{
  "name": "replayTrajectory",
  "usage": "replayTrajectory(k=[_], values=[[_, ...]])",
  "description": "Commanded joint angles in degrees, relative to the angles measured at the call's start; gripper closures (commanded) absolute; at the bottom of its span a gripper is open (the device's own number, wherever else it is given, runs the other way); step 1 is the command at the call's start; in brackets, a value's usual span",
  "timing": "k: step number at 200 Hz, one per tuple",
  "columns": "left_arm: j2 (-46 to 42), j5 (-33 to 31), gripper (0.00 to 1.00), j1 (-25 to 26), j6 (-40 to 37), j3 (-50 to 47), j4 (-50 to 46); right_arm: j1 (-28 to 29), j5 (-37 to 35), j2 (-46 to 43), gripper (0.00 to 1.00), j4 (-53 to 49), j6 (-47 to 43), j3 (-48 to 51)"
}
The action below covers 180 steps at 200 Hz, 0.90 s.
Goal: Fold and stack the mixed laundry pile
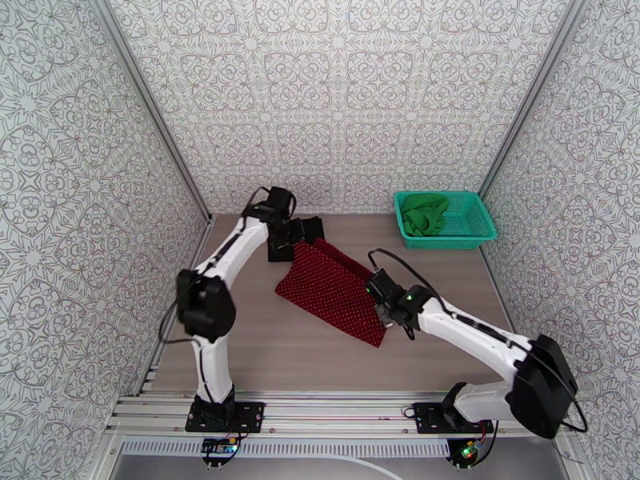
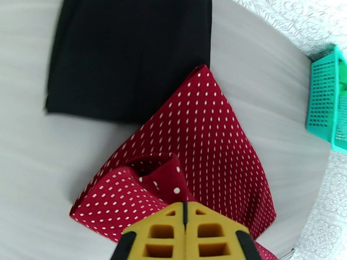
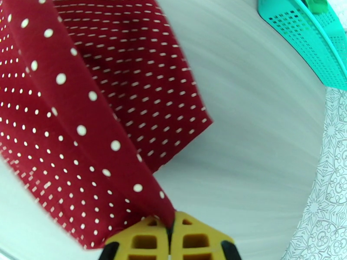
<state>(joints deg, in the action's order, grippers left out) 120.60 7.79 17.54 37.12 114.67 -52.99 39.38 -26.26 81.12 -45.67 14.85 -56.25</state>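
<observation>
Top external: dark red dotted garment at centre of desk, far-left corner pinched in closed left fingers, near-right corner pinched in closed right fingers. Black garment laid flat just beyond, green garment in basket. Fold likely skewed if thin pinch is lost

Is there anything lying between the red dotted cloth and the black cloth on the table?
Nothing visible. The red dotted cloth, held by the left gripper and the right gripper with jaws shut, reaches with its far corner the edge of the black cloth.
</observation>
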Motion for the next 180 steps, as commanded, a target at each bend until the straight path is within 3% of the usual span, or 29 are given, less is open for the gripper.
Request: replayTrajectory(k=[1, 50, 102, 118, 128, 135, 147, 180], values=[[4.52, -1.18, 1.00, -0.14, -1.97, 8.14, -1.03, -2.62, -2.98, 3.35, 1.00, 2.32, -3.56, -1.93], [15.21, -1.54, 1.00, 0.13, -2.23, 17.76, -3.52, -6.01, -2.27, 10.54, 1.00, 7.87, -5.52, -2.68], [18.95, -3.19, 1.00, -0.03, -0.25, 20.30, -2.69, -7.82, -2.64, 14.69, 1.00, 10.81, -5.85, -3.12], [19.82, -2.81, 0.74, -0.14, -0.12, 20.94, -2.66, -8.00, -2.92, 15.33, 0.98, 10.54, -5.30, -3.45], [20.00, -2.45, 0.57, -0.13, -0.08, 21.05, -2.49, -8.08, -3.15, 15.47, 0.79, 10.06, -4.65, -3.83], [19.90, -2.04, 0.52, -0.12, -0.03, 21.07, -2.30, -8.08, -3.14, 15.28, 0.67, 9.62, -4.27, -4.11], [19.39, -1.57, 0.44, -0.14, -0.03, 21.09, -2.03, -8.06, -2.84, 14.34, 0.56, 8.58, -3.54, -4.67], [14.60, -2.95, 0.30, -0.29, -1.09, 21.07, -2.71, -8.21, -1.50, 9.08, 0.45, 0.61, 1.74, -8.19]])
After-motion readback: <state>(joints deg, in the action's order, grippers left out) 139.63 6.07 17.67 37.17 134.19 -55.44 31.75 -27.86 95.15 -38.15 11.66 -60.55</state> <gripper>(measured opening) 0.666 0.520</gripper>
